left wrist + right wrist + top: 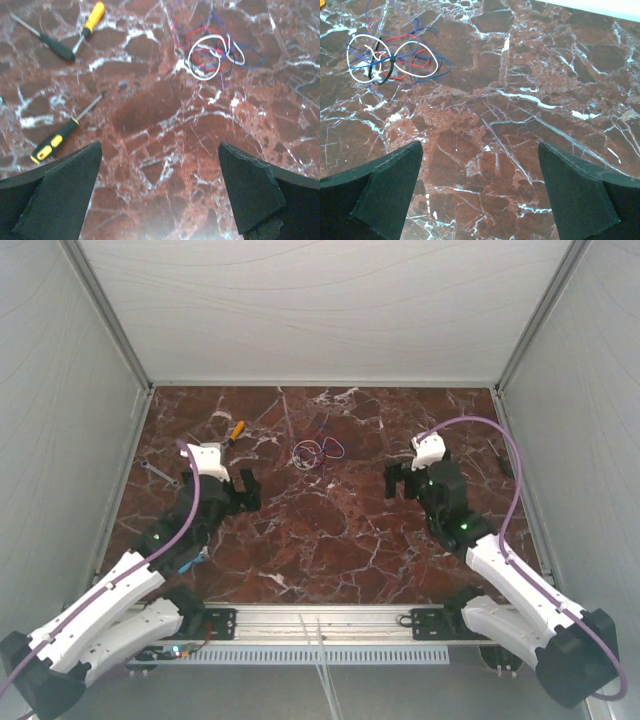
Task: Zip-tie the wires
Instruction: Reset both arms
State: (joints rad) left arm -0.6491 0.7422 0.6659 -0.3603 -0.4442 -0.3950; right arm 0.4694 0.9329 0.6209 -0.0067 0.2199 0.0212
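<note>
The wires (pixel 318 450) lie as a small tangle of thin white, blue, red and purple loops on the marble table (pixel 330 540), at the back centre between the two arms. In the right wrist view the wires (pixel 390 57) look cinched at the middle by a thin black band. My left gripper (pixel 232 490) hovers to their left, open and empty. In its wrist view the wires (pixel 210 55) lie ahead and right of the left gripper (pixel 160 147). My right gripper (pixel 405 478) is to their right, open and empty. From the right gripper (pixel 480 145) they lie far ahead, to the left.
An orange-handled screwdriver (pixel 92 17) and a dark-handled one (pixel 50 42) lie at the back left. A black-and-yellow screwdriver (pixel 55 142) lies nearer the left gripper. A small dark object (pixel 505 465) sits by the right wall. Pale walls enclose three sides.
</note>
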